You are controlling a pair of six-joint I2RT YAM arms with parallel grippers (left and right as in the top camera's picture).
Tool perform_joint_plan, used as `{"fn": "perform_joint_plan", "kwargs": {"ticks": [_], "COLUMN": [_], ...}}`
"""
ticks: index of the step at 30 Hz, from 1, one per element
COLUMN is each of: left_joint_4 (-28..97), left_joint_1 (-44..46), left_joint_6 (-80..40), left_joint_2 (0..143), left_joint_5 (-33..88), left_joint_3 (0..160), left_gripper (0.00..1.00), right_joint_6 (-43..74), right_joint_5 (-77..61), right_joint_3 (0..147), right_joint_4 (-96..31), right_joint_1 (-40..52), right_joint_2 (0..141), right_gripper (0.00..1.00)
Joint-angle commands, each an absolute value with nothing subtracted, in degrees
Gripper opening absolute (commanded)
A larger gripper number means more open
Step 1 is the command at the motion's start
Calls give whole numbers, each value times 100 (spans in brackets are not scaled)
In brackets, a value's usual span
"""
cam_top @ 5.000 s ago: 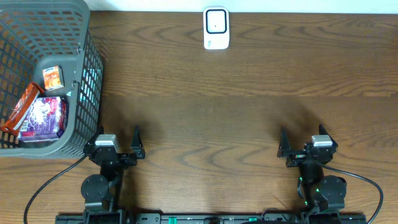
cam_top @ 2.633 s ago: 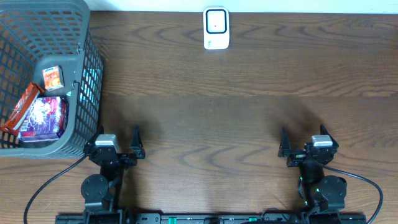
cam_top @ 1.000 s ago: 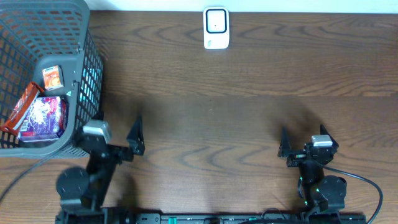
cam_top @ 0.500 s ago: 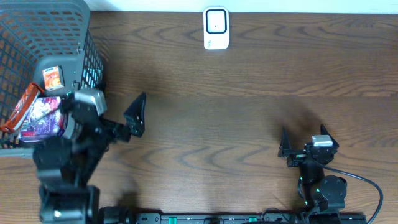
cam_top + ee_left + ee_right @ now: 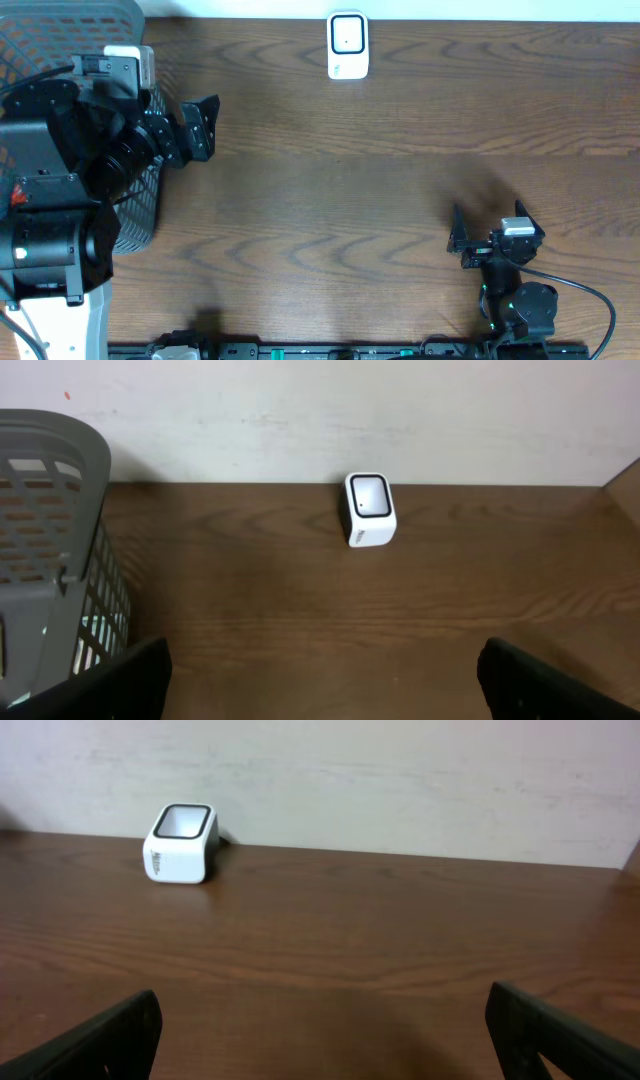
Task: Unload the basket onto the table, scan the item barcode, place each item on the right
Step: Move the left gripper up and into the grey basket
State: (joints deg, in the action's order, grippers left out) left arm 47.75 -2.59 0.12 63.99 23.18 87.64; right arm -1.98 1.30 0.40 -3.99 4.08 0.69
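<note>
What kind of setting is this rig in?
Likely a mock shop checkout on a test bench: a white barcode scanner at the far edge of the table, a grey shopping basket on the left.

— What can't you make out?
— The basket (image 5: 137, 212) at the table's far left corner. From above, the left arm (image 5: 60, 170) covers much of it, so its inside is hidden. In the left wrist view the picture's left edge cuts it off.
— And the grippers?
— Each wrist view shows only the fingers' tips, left gripper (image 5: 322, 680) and right gripper (image 5: 325, 1035) alike, cut by the bottom edge. The print on the scanner (image 5: 370, 510) by the table's far edge is too small to read
</note>
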Motion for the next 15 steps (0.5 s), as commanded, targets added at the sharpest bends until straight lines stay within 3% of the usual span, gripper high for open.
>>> {"fn": "perform_joint_plan", "kwargs": {"ticks": [1,7,15], "left_joint_4": [4790,5402,7625], "left_joint_1": [-283,-283,-283], "left_joint_6": [75,-526,-519], "left_joint_2": [6403,6657,7913], "left_joint_5": [2287,2018,856], "left_joint_3": [8917,9533,11793], "left_gripper": [98,98,98], "right_joint_6": [-242,-242,-242], "right_joint_5": [183,183,183], "right_joint_3": [32,32,32], "right_joint_4": [-410,-410,-410], "right_joint_1": [384,384,384], "right_joint_2": [38,38,38], "right_gripper": [99,99,99]}}
